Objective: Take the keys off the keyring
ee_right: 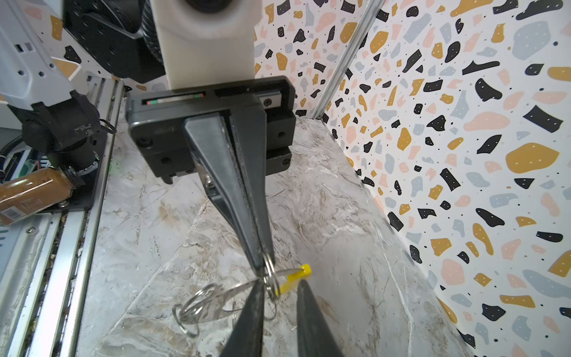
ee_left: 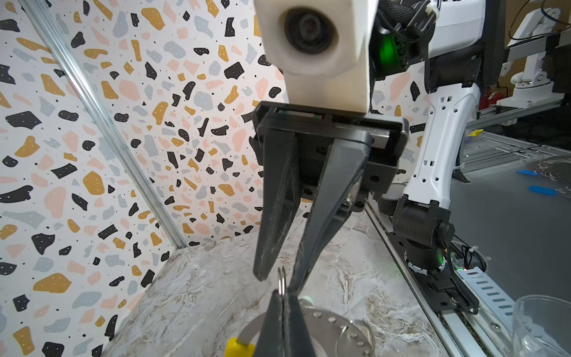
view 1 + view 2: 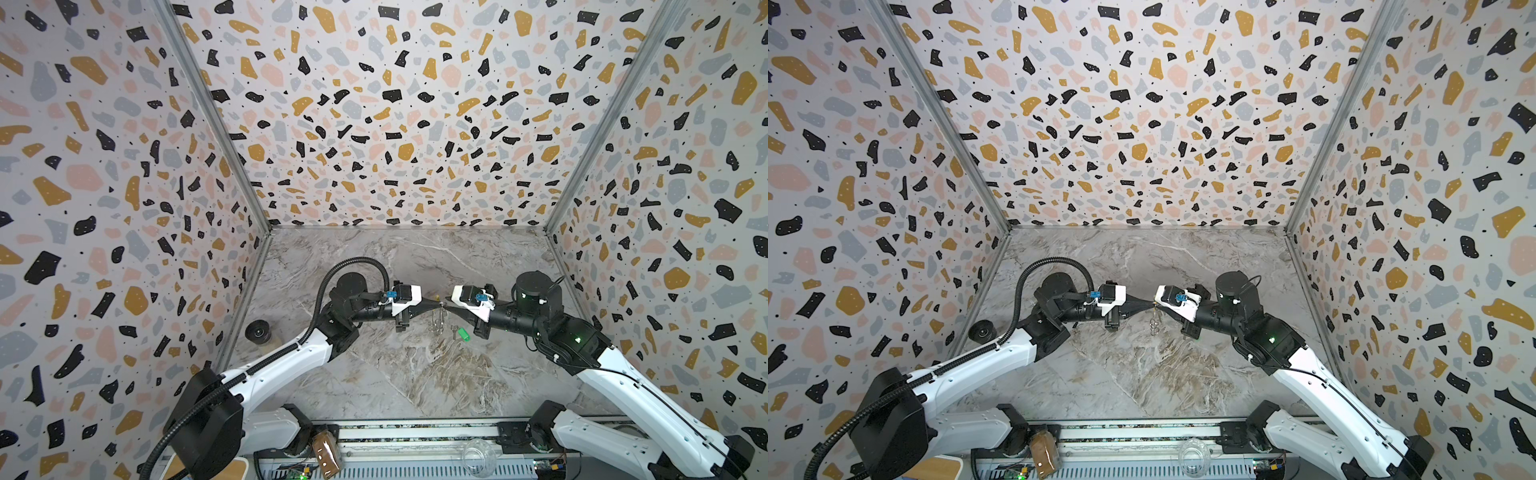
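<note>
Left end effector [image 3: 439, 305] clamps keyring [image 3: 436, 323], mid-frame, off desk [image 3: 415, 374]. Right end effector [image 3: 448, 308] jaws apart around it. Green key [image 3: 463, 334] already on desk, just lower right. Second key, yellow, in view at the keyring, likely remaining.

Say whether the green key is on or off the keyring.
Off: the green key lies on the table, apart from the keyring.

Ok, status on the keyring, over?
Left claw shut on the keyring, held aloft. Right claw open round a small ring on it. Green key lying on the table. Nothing in the way.
</note>
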